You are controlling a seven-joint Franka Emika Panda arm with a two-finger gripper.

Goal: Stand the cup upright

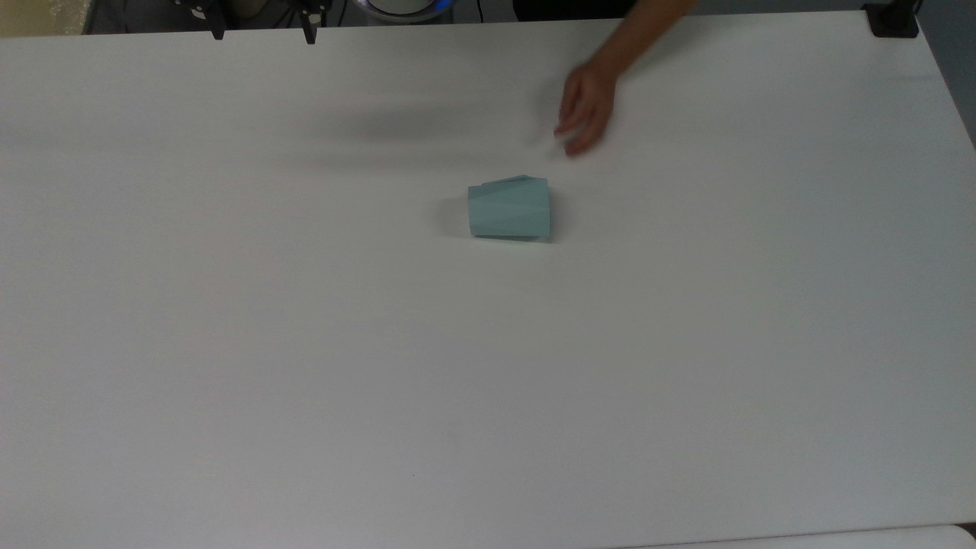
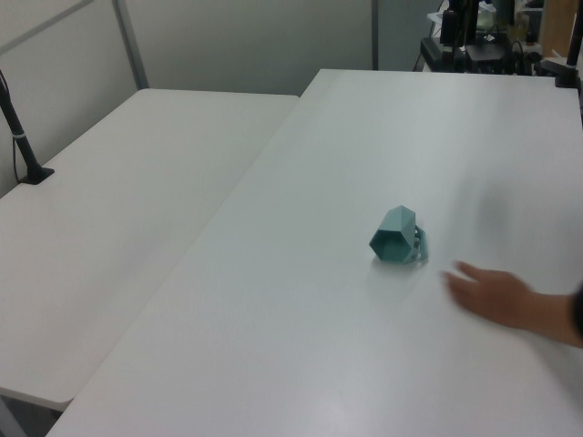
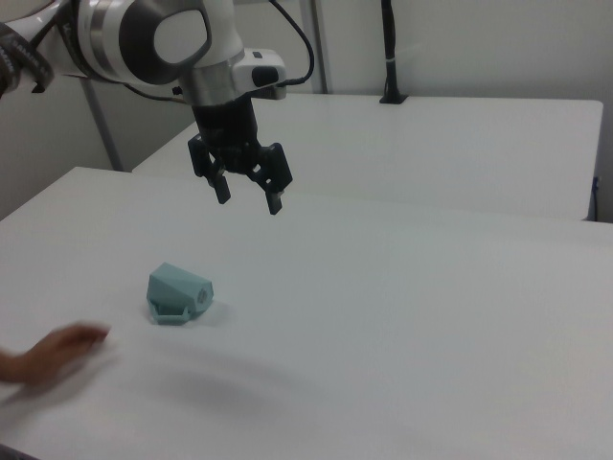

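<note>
The cup [image 1: 509, 208] (on its side) — hand [image 1: 585, 110] near, gripper [image 3: 247, 192] spread above.

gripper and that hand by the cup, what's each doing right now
Gripper: open, holding nothing, up above the table.
Person's hand: holding nothing, near the cup but not touching it.

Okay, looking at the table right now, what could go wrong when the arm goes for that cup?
A person's hand is on the table close to the cup; a descent now could strike it.

The cup lies on its side on faceted walls, so it may roll or slide away on the smooth table when touched.

The gripper hangs open well above and off to one side, so a misaligned approach could knock the cup instead of grasping it.
</note>
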